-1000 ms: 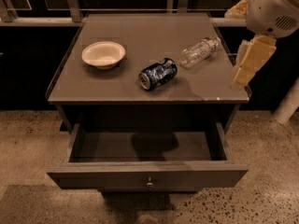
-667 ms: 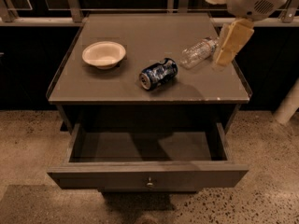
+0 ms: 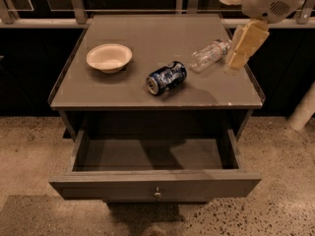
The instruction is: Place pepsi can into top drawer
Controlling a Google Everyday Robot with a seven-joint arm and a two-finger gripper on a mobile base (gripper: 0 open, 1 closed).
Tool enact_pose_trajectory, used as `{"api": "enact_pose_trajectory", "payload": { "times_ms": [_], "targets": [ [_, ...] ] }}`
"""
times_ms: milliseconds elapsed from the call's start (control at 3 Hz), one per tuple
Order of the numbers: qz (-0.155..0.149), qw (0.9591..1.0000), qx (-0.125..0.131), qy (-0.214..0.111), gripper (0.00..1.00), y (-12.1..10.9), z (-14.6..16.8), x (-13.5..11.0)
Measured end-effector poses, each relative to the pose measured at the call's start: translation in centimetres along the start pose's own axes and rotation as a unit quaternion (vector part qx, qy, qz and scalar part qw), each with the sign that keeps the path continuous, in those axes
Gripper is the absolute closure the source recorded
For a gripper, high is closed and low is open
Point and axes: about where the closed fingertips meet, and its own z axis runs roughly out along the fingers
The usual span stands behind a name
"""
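Observation:
The pepsi can (image 3: 166,76) lies on its side on the grey cabinet top (image 3: 147,33), near the front middle. The top drawer (image 3: 98,185) is pulled out below it, and its inside looks empty. A small round knob sits at the centre of its front panel. My gripper (image 3: 237,63) hangs from the white arm at the upper right, over the right edge of the cabinet top. It is beside the cap end of a clear plastic bottle and well to the right of the can. It holds nothing that I can see.
A clear plastic bottle (image 3: 209,54) lies on its side right of the can. A cream bowl (image 3: 109,58) stands on the left of the top. A metal rail runs behind the cabinet. A white post (image 3: 302,109) stands on the speckled floor at the right.
My gripper has moved a little left from beyond the right edge of the cabinet to beside the bottle. The can, bottle, bowl and drawer have not moved.

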Motion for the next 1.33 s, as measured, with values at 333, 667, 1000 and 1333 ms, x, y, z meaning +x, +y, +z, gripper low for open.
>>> {"api": "enact_pose_trajectory", "payload": {
  "times_ms": [333, 667, 1000, 1333],
  "targets": [
    [-0.013, 0.999, -0.002, -0.044, 0.0, -2.0, 2.4, 0.0],
    [-0.031, 0.9932, -0.021, -0.11, 0.0, -4.0, 6.8, -1.1],
    [-0.048, 0.9836, -0.054, -0.165, 0.0, -4.4, 10.6, -3.1],
    [-0.061, 0.9714, -0.096, -0.208, 0.0, -3.5, 13.5, -5.3]
  ]
}}
